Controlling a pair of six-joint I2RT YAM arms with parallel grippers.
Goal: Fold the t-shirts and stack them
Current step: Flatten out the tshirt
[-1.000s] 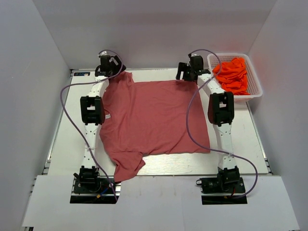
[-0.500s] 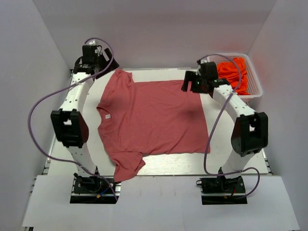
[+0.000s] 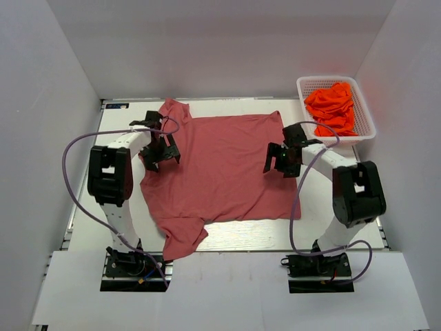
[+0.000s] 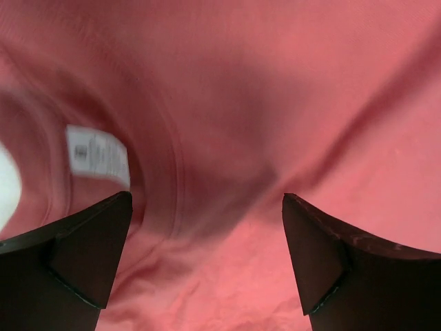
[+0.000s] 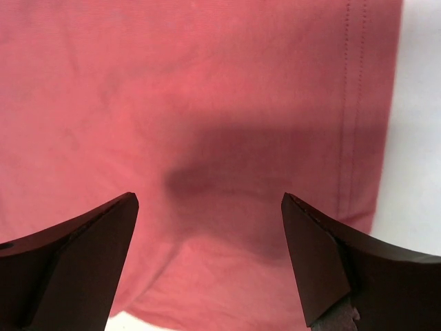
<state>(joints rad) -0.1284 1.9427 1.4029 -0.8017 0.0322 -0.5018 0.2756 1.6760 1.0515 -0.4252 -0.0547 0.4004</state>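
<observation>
both my end effectors hang wide open w/ nothing held: left end effector [image 3: 160, 148] over the collar side of the rose-red t-shirt [image 3: 220, 172], by its white neck label [image 4: 98, 153], right end effector [image 3: 281, 160] near the hem. shirt lies spread on the desk [image 3: 344, 207]; orange tees [image 3: 332, 107] sit in the basket [image 3: 367, 132]. step, i reckon: first fold not yet begun. next: slide the shirt flat w/ both grippers open

Plain muted rose-red t-shirt [image 3: 220, 165], darker stitched seams; 1 small white neck label [image 4: 98, 153] with faint grey print; bright orange t-shirts [image 3: 332, 109], unpatterned, in a white lattice basket [image 3: 327, 78]; white table [image 3: 248, 234]; purple cables [image 3: 69, 148]; white arms [image 3: 122, 221] with black joints.
</observation>
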